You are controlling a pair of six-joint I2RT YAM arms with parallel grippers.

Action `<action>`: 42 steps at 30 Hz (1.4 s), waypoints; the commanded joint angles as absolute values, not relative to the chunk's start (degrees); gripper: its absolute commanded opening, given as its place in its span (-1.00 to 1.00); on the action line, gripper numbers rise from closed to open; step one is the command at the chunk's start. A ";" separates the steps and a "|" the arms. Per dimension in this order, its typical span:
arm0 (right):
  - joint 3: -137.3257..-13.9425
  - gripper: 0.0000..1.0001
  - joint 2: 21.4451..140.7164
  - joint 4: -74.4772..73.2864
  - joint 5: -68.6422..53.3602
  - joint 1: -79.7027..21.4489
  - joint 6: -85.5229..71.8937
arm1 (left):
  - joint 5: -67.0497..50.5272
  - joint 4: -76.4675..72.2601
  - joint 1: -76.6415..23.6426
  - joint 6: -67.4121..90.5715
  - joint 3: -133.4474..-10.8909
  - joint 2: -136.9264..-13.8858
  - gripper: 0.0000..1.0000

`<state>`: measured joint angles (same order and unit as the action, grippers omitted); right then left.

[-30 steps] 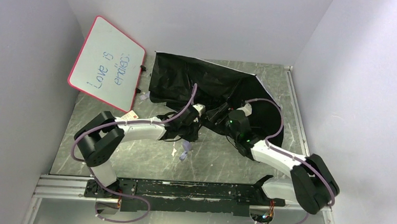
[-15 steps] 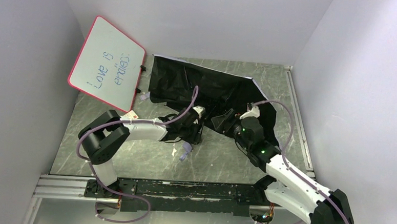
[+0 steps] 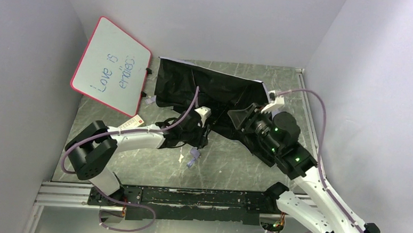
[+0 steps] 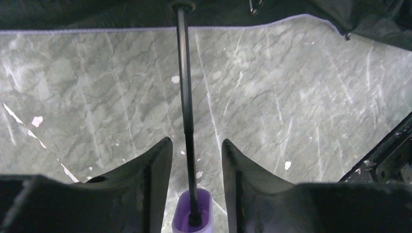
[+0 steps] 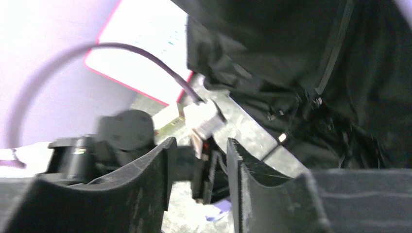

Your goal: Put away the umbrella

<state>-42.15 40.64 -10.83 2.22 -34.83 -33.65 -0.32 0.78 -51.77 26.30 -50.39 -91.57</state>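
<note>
The left gripper point(image 4: 197, 141) hangs over the grey marbled table point(image 4: 301, 97), its two dark fingers apart. Between them, touching neither, sit the umbrella's lilac handle point(image 4: 193, 216) and thin dark shaft point(image 4: 184, 87). The shaft runs up to the black canopy point(image 4: 97, 14) along the top edge.

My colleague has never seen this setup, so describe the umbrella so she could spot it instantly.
Find the grey marbled table; a red-framed whiteboard stands at its back left. Right of that board sprawls the umbrella: crumpled black fabric with a thin pale edge, the only cloth there.
</note>
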 commanded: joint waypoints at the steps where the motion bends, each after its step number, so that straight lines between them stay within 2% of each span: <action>1: -53.09 -0.19 43.30 -11.56 -5.09 -34.72 -27.58 | -0.46 0.76 -51.41 25.38 -48.08 -91.30 -0.16; 5: -65.29 -0.57 50.05 -12.29 -8.09 -34.72 -25.40 | -1.58 0.44 -51.41 25.73 -47.25 -92.63 -0.39; 12: -83.67 -0.97 62.00 -16.66 0.60 -34.45 -21.60 | -2.60 -1.93 -51.42 26.06 -47.00 -94.06 -0.70; 14: -87.40 -1.00 65.46 -18.25 3.27 -33.10 -21.54 | -2.89 -1.93 -51.37 26.02 -47.23 -94.42 -0.78; 18: -90.36 -1.00 69.79 -17.83 -5.63 -24.27 -25.67 | -3.12 -1.64 -51.34 25.77 -47.77 -95.08 -0.90; 23: -80.60 -1.00 67.11 -11.05 -15.44 -19.60 -32.40 | -3.45 -1.96 -51.41 25.75 -48.46 -95.98 -0.91; 29: -56.66 -1.00 62.79 5.45 -23.67 -19.36 -40.82 | -4.61 -2.59 -51.41 25.93 -49.30 -97.67 -0.90; 35: -37.22 -1.00 65.14 18.88 -18.62 -19.34 -40.40 | -4.94 -2.37 -51.42 25.75 -49.74 -98.00 -0.91; 42: -30.82 -1.00 76.68 34.65 -15.54 -19.14 -37.96 | -5.75 -2.29 -51.50 25.58 -50.32 -98.21 -0.90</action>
<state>-32.05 72.14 19.53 -17.45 -19.57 -39.53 -3.77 -0.97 -51.53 26.35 -49.01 -96.90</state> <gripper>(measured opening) 0.008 0.075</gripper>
